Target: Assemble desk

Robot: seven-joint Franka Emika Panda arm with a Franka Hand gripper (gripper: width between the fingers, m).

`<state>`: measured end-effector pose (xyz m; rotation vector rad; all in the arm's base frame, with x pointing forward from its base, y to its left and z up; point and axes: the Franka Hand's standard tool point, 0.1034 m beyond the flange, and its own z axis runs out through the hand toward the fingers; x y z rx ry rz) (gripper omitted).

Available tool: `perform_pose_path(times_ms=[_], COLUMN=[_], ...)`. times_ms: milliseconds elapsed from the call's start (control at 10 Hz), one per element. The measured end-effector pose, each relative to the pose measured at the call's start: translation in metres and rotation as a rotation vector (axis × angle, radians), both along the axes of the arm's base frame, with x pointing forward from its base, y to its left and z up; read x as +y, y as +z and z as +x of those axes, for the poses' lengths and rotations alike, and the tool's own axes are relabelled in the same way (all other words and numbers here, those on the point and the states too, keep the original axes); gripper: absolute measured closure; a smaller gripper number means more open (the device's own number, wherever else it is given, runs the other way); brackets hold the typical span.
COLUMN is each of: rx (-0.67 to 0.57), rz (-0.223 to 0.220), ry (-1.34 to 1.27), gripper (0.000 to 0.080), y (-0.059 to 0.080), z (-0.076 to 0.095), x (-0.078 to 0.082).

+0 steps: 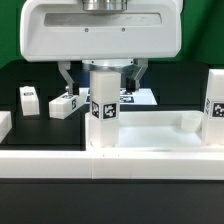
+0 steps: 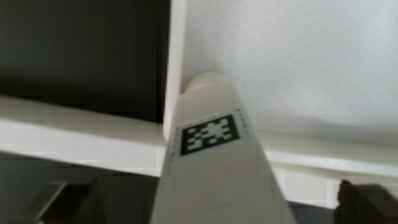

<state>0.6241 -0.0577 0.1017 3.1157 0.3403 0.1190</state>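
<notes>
The desk's white plastic rimmed rectangular tabletop (image 1: 160,135) (image 2: 302,70) lies flat on the black table (image 1: 20,78), right of centre in the exterior view, behind the white rail. A short square white leg with a black-and-white tag (image 1: 103,100) (image 2: 210,130) stands upright at the tabletop's corner. The white two-finger gripper (image 1: 102,85) (image 2: 210,200) hangs straight over this leg, with its jaws spread wide on either side and apparently not touching it.

A second upright tagged leg (image 1: 215,105) stands at the exterior view's right. 2 loose white legs (image 1: 28,100) (image 1: 64,106) lie on the table at that view's left.

The step in hand looks like seating this leg. The next move calls for closing squarely on it to turn it home, or lifting clear to fetch a loose leg.

The socket is hidden by the rim, so how deep the leg sits cannot be told. The right leg is cut off by the frame.
</notes>
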Motion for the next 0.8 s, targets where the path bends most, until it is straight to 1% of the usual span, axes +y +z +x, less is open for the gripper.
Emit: perform_pose_path(times_ms=[200,300,400,500,600,800], rx=[0.0,0.0,0.0,0.0,0.0,0.0], rz=[-0.011,-0.011,-0.011,-0.011,-0.011,-0.006], ry=[0.086,0.086,0.086,0.086,0.085,0.043], gripper=[0.0151,0.0266,0.0402,0.0402,0.0511,0.0511], y=[0.0001,0.0001,0.0,0.0,-0.0001,-0.0002], z=[0.0001,0.0001,0.0001,0.0,-0.0001,0.0], x=[-0.0004,-0.0006,-0.0006,-0.0005,-0.0008,-0.0007])
